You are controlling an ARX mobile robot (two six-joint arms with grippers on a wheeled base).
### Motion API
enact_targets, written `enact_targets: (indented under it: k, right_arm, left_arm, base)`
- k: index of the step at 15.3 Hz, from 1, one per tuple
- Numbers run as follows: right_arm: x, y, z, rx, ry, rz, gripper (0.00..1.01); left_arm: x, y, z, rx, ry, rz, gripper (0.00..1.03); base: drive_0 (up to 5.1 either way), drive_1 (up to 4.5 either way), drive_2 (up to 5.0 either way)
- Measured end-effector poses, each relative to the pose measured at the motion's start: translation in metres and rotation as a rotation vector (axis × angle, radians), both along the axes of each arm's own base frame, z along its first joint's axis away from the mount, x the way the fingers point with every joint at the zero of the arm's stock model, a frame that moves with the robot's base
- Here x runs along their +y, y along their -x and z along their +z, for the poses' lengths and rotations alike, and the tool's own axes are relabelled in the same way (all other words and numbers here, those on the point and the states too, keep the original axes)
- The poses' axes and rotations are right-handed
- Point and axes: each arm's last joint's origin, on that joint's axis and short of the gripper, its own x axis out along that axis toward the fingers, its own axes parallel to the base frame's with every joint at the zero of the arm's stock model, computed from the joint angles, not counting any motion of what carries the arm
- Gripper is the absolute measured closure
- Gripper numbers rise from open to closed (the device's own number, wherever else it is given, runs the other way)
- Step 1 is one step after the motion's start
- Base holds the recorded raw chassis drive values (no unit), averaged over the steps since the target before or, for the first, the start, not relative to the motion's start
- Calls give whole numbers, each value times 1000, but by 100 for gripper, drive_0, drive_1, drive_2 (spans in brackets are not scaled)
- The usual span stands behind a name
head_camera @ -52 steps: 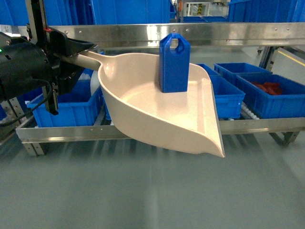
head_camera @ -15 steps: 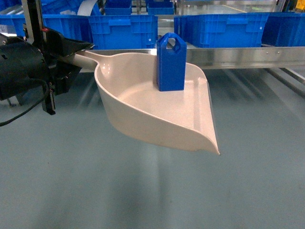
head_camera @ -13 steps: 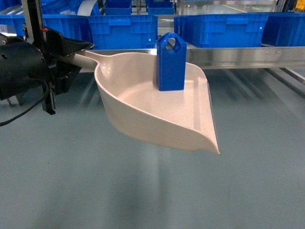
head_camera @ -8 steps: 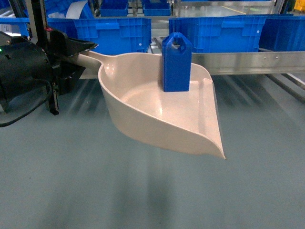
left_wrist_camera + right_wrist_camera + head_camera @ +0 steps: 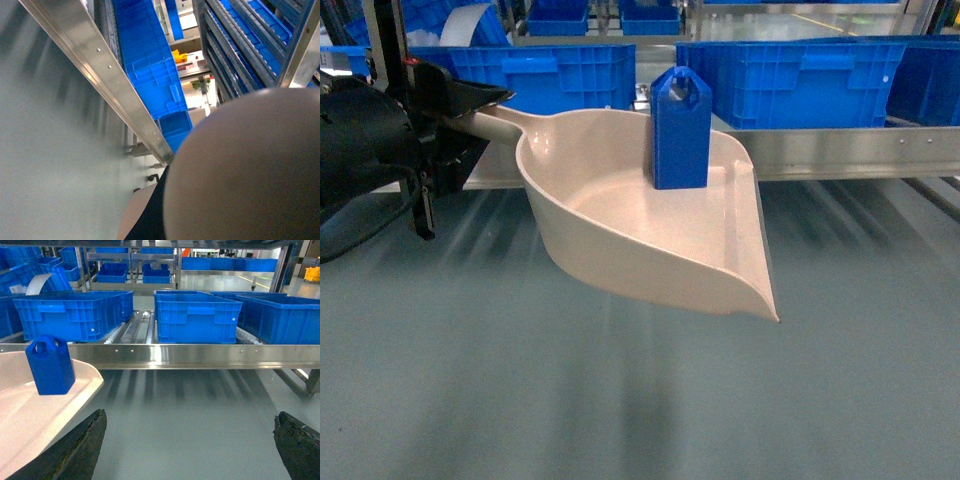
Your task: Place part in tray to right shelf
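Tray [image 5: 650, 225] hung level, left fingers [image 5: 470, 100] clamped on its handle; right fingers [image 5: 95, 440] were apart. Part [image 5: 681, 128] stood upright, so go slow toward shelf [image 5: 840, 150].

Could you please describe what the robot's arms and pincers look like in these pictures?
The left arm is glossy black and rounded, with a black cable looping beneath it. Its left pincer is black. The right pincer's fingertips are black and rough-textured.

The tray [image 5: 240, 165] fills the lower right of the left wrist view, blurred.
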Motion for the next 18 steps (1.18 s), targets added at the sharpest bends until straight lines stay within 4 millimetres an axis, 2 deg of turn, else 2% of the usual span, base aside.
enact_targets:
  k: [7, 12, 14, 18]
  right_arm:
    - [0, 0, 0, 1, 0, 2, 3]
    - [0, 0, 0, 1, 0, 2, 3]
    - [0, 0, 0, 3, 1, 1, 3]
    - [0, 0, 0, 0, 0, 1, 3]
  left_arm:
    - [0, 0, 0, 2, -1, 0, 89]
    - [-2, 0, 0, 1, -1, -8, 89]
    - [3, -1, 0, 3, -1, 18, 89]
    - [-5, 1, 0, 4, -1, -24, 89]
  base:
    - [341, 151, -483]
    - [428, 335, -362]
    - [252, 170, -535]
    - [-45, 450, -351]
